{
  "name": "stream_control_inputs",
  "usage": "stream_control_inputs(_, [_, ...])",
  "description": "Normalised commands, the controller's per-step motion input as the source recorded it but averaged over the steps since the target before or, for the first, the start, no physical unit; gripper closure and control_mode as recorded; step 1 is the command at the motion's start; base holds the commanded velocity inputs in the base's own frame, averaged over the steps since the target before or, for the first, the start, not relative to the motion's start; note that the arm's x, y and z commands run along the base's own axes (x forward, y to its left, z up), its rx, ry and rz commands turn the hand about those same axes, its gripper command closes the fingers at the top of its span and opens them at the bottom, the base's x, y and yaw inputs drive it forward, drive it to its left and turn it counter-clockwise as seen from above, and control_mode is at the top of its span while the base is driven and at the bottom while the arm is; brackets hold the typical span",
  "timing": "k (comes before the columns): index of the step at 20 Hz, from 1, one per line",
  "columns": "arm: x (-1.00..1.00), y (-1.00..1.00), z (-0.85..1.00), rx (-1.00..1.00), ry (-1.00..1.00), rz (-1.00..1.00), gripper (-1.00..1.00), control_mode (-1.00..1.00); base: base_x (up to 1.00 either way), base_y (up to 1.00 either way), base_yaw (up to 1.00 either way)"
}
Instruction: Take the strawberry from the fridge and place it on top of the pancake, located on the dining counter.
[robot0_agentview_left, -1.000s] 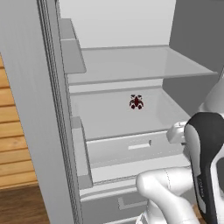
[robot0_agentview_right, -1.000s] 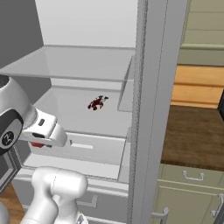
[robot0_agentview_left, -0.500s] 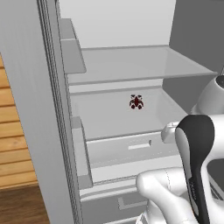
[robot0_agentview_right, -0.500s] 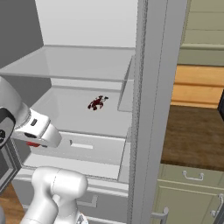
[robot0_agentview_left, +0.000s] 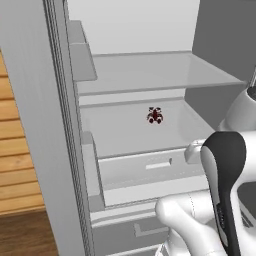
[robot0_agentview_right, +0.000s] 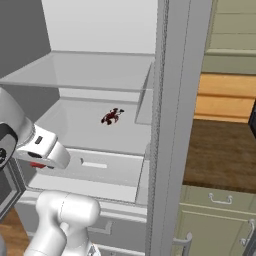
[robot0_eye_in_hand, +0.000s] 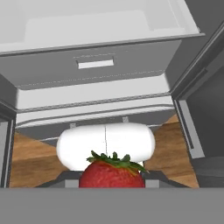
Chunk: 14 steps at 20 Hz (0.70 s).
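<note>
The fridge (robot0_agentview_left: 150, 75) stands open, white inside, with a clear shelf (robot0_agentview_right: 95, 70) and a white drawer (robot0_eye_in_hand: 96, 65) below it. A red strawberry (robot0_eye_in_hand: 111, 175) with green leaves sits right at the hand, low in the hand view. My gripper (robot0_agentview_right: 37, 164) hangs in front of the drawer, outside the fridge, shut on the strawberry, and a bit of red shows under the hand. In the left base view the hand (robot0_agentview_left: 196, 150) peeks out from behind the dark forearm. The fingertips are hidden. The dining counter and the pancake are out of view.
A small dark red and white item (robot0_agentview_left: 155, 115) lies on the lower shelf (robot0_agentview_right: 112, 116). The open fridge door (robot0_agentview_left: 35, 125) stands at the left and a door edge (robot0_agentview_right: 172, 125) at the right. Wooden floor (robot0_agentview_right: 220, 150) and olive cabinets (robot0_agentview_right: 215, 220) lie beyond.
The hand has drifted slightly back from the fridge with the strawberry in it, and the forearm has swung a little. The item on the shelf has stayed put.
</note>
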Motion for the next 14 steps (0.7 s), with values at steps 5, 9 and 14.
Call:
stream_control_inputs(5, [0.00, 0.00, 0.00, 0.00, 0.00, 0.00, 1.00, 1.00, -0.74, -0.08, 0.15])
stream_control_inputs(9, [0.00, 0.00, 0.00, 0.00, 0.00, 0.00, 1.00, 1.00, -0.66, -0.29, 0.59])
stream_control_inputs(14, [0.00, 0.00, 0.00, 0.00, 0.00, 0.00, 1.00, 1.00, -0.86, -0.16, 0.73])
